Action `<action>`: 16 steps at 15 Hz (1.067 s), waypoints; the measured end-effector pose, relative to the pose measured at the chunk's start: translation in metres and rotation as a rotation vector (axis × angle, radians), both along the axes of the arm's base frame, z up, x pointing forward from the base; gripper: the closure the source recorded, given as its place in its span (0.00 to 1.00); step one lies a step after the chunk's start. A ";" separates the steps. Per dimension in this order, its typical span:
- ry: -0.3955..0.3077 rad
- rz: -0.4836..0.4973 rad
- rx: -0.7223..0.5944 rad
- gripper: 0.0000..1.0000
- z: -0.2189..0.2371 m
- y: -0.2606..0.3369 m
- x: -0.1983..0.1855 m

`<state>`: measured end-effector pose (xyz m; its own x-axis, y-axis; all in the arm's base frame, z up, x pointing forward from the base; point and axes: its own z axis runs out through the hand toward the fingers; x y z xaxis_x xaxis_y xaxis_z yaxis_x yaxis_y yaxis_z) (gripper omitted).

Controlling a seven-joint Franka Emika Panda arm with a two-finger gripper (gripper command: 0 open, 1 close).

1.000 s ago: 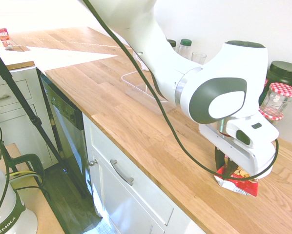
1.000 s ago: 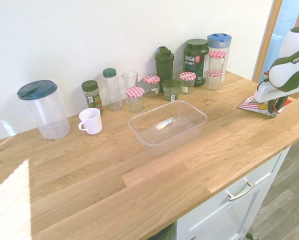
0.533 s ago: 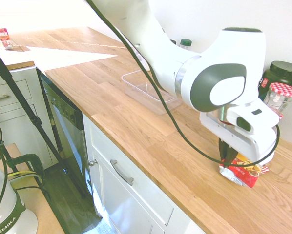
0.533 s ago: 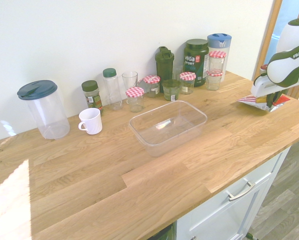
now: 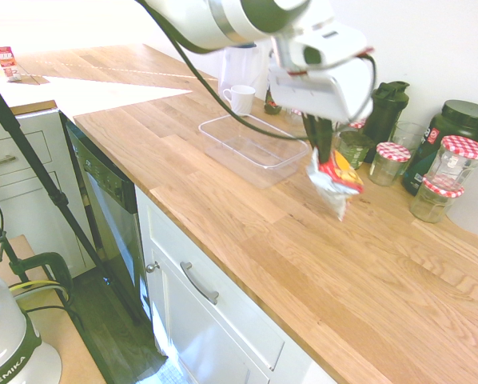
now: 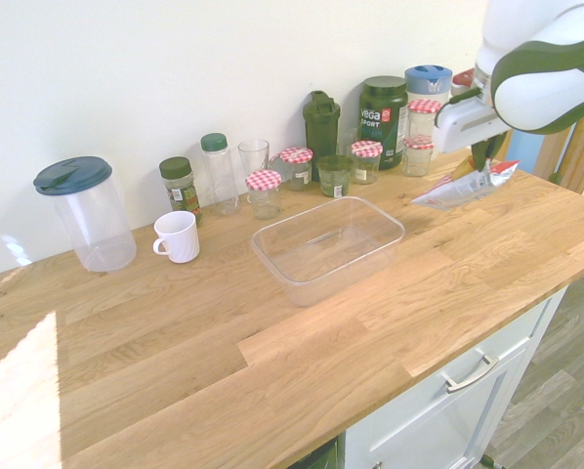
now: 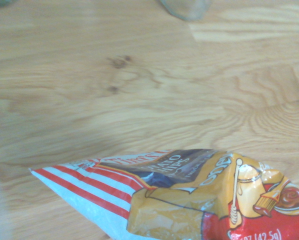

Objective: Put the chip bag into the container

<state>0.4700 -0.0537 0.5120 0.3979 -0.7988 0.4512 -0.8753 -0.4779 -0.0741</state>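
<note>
Wooden countertop [image 6: 224,362] with lidded jars [image 6: 264,194]

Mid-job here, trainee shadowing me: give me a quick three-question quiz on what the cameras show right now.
1. True or false: the chip bag is already inside the clear plastic tub.
2. Multiple choice: what holds the bag? A) the white mug, B) the gripper, C) the green shaker bottle.
3. Fill in: the lids on the small glass jars are checked in white and ____.

Key: 1 false; 2 B; 3 red

EE [image 5: 323,144] shut – wrist up, fingers down
</note>
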 end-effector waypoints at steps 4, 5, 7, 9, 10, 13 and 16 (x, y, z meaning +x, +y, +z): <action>-0.036 0.029 -0.060 1.00 0.051 0.124 -0.011; -0.033 0.033 -0.073 1.00 0.057 0.149 -0.009; -0.020 0.044 -0.087 1.00 0.055 0.191 0.006; 0.032 0.044 -0.098 1.00 0.029 0.218 0.034; 0.053 0.042 -0.101 1.00 0.012 0.228 0.049; 0.120 0.033 -0.090 1.00 -0.031 0.245 0.085; 0.152 0.020 -0.078 0.00 -0.046 0.251 0.094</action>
<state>0.5639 0.1969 0.4663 0.4815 -0.7550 0.4451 -0.8640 -0.4942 0.0962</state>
